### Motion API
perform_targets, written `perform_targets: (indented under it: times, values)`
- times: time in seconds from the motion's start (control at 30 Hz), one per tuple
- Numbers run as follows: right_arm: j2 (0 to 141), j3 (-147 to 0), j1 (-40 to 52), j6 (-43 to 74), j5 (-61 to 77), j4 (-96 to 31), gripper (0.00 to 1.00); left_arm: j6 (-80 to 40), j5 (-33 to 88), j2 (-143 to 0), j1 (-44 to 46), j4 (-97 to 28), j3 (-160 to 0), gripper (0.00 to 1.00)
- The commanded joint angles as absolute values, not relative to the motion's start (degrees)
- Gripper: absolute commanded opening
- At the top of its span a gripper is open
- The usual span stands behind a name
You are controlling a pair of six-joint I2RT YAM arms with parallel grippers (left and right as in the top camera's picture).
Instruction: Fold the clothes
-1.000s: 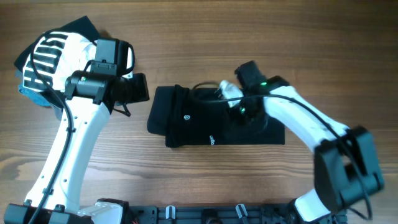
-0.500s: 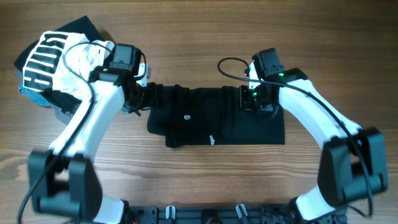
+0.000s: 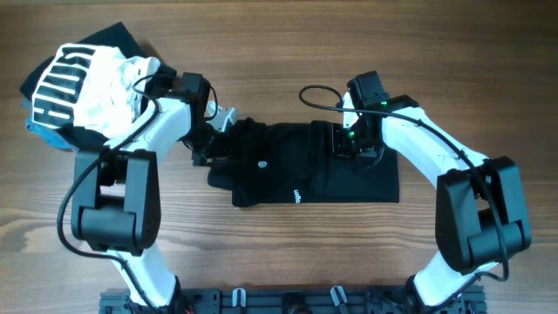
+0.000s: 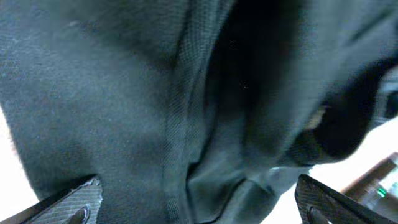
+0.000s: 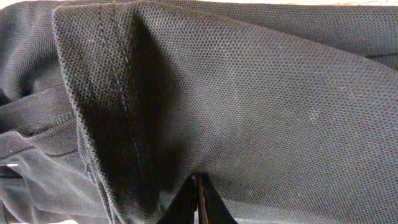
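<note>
Black fabric fills the middle of the wooden worktop [image 3: 288, 52]: the T-shirt [image 3: 305, 179], folded into a long band running left to right, its tiny white logo [image 3: 264, 163] facing up. Overhead, the left tool [image 3: 220, 146] sits at the band's bunched left end and the right tool [image 3: 347, 146] at its far edge, though neither grip reads from there. The left wrist view shows its fingers [image 4: 78, 202] spread wide, with cloth across the gap. The right wrist view shows that tool's tips pressed together against mesh weave beside a stitched hem [image 5: 93, 124]; whether cloth is nipped between them I cannot tell. A striped white garment [image 3: 70, 83] lies far left.
</note>
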State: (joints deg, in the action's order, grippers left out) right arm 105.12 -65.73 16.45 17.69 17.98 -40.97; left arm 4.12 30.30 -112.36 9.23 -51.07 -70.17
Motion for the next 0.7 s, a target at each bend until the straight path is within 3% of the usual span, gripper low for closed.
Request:
perform_targets:
  times: [0.0,0.13,0.2,0.37,0.43,0.6,0.67]
  values:
    - [106.30,-66.04,16.91,16.47,18.90,-40.47,0.04,14.94,42.11,-121.16,9.89,-49.47,-67.77,1.00]
    - [106.30,-66.04,16.91,16.49,18.90,-40.51,0.04,15.03,43.24,-121.73,10.00,-49.67,-67.77,1.00]
    - [106.30,-66.04,16.91,16.49,18.90,-40.49,0.04,15.00,43.00,-121.73,10.35,-49.71,-67.77,0.95]
    - [106.30,-66.04,16.91,16.51,18.90,-40.51,0.05,14.52,42.76,-121.73,12.14,-49.67,-67.77,0.77]
    - [106.30,-66.04,16.91,16.49,18.90,-40.51,0.05,14.52,42.78,-121.73,13.26,-49.43,-67.77,0.64]
    - [106.30,-66.04,16.91,16.51,18.90,-40.51,0.05,12.82,42.52,-121.73,16.40,-47.42,-67.77,0.54]
    - [106.30,-66.04,16.91,16.51,18.90,-40.53,0.05,11.77,40.86,-121.71,17.56,-47.22,-67.77,0.27]
